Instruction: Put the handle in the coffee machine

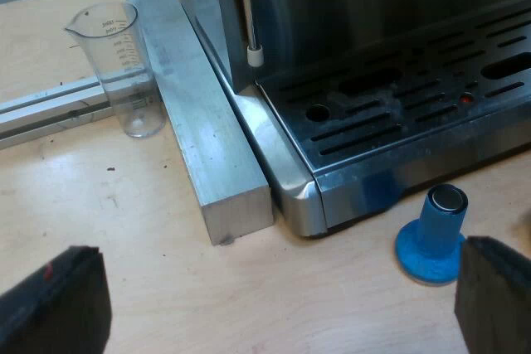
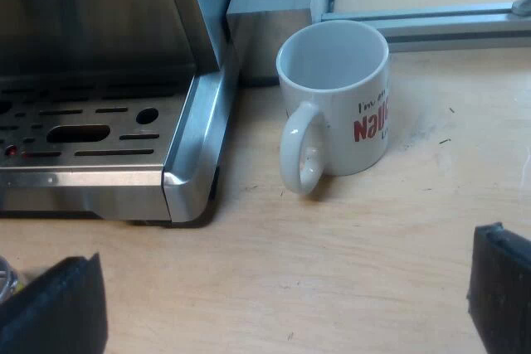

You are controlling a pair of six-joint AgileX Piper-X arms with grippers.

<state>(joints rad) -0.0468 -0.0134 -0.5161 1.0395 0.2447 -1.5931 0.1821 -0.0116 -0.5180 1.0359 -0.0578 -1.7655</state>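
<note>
Blue tamper (image 1: 431, 236) and mug (image 2: 336, 97) beside machine (image 1: 390, 122)

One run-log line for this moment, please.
left gripper open, near blue tamper | right gripper open, facing mug | measuring glass upright on table

Soft, even light brightens the pale tabletop (image 1: 124, 230). The espresso machine (image 1: 398, 122) carries muted reflections on its steel, with a dark shadow under its base. The mug (image 2: 357, 122) casts only a faint shadow.
</note>
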